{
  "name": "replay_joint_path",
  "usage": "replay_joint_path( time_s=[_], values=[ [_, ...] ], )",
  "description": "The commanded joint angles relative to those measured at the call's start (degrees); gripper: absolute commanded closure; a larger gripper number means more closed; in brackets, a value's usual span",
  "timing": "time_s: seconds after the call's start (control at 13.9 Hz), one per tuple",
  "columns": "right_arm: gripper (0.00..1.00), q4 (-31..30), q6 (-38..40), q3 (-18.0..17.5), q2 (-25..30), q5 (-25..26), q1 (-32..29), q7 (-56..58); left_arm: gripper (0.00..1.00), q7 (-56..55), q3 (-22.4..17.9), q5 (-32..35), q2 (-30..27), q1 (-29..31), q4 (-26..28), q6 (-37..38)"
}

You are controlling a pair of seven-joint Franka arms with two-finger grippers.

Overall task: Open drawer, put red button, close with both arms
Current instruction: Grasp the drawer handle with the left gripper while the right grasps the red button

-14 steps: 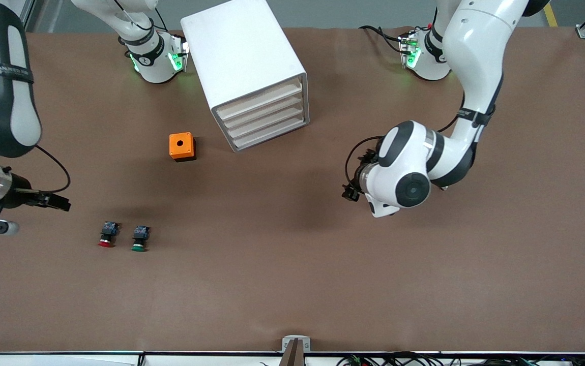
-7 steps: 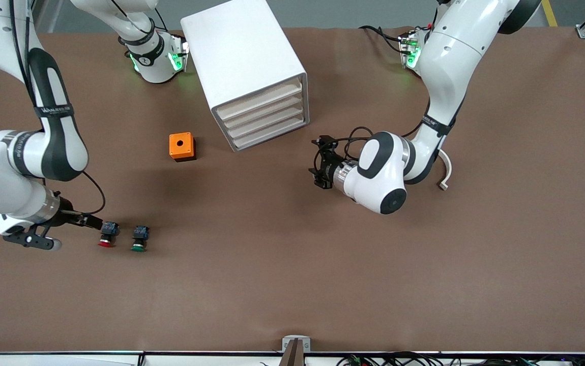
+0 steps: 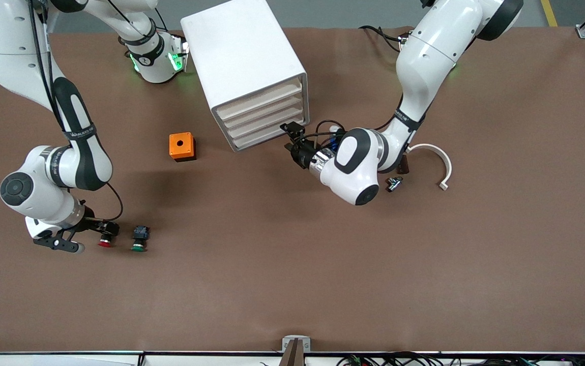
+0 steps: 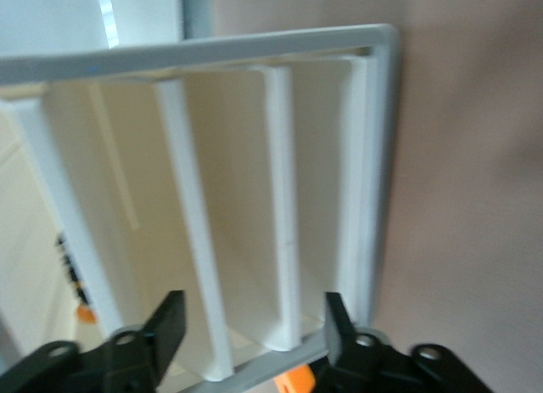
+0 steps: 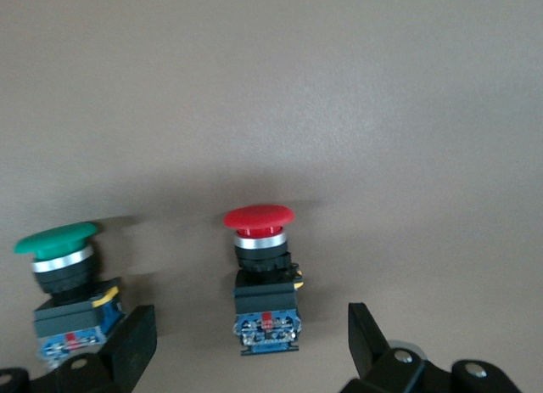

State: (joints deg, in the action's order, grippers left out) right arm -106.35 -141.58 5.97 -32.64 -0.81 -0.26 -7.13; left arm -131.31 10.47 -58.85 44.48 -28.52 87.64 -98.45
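The small red button, a push switch with a round red cap and a dark black-blue body, lies on its side on the brown table, toward the right arm's end. Just beside it lies a similar switch with a green cap. The two do not touch.

The right gripper is low at the red button. Its two black fingers stand wide apart, one on each side of the switch body, and they do not touch it. Nothing is held.

The left gripper is at the front of the white drawer cabinet, at the lower drawers and near the corner toward the left arm's end. Its fingers are partly open with the edges of the pale drawer fronts between them. I cannot tell if they already grip an edge. All drawers look closed.

An orange box with a round hole stands beside the cabinet. A white curved piece and a small metal part lie near the left arm's elbow.
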Motion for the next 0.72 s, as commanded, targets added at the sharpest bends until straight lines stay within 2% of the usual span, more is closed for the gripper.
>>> replay_joint_path(
  time_s=[0.0,0.36,0.5,0.65],
  values=[
    [0.00,-0.4,-0.4,-0.3,-0.5,-0.3,-0.4,-0.1,0.36,-3.7,-0.2,-3.5,1.7,-1.7,-1.4,3.7],
    [0.00,-0.3,-0.5,-0.3,-3.0,-0.3,-0.6,-0.3,0.50,-6.0,-0.1,-4.4,3.2,-4.3,-1.4,7.8],
    [0.01,0.0,-0.5,-0.3,-3.2,-0.3,-0.6,-0.3,0.63,-6.3,-0.1,-5.0,3.4,-4.5,-1.4,8.6],
    [0.04,0.2,-1.5,-0.3,-3.7,-0.4,-1.1,0.0,0.65,-6.3,-0.2,-5.1,3.6,-5.7,-1.4,8.5]
  ],
)
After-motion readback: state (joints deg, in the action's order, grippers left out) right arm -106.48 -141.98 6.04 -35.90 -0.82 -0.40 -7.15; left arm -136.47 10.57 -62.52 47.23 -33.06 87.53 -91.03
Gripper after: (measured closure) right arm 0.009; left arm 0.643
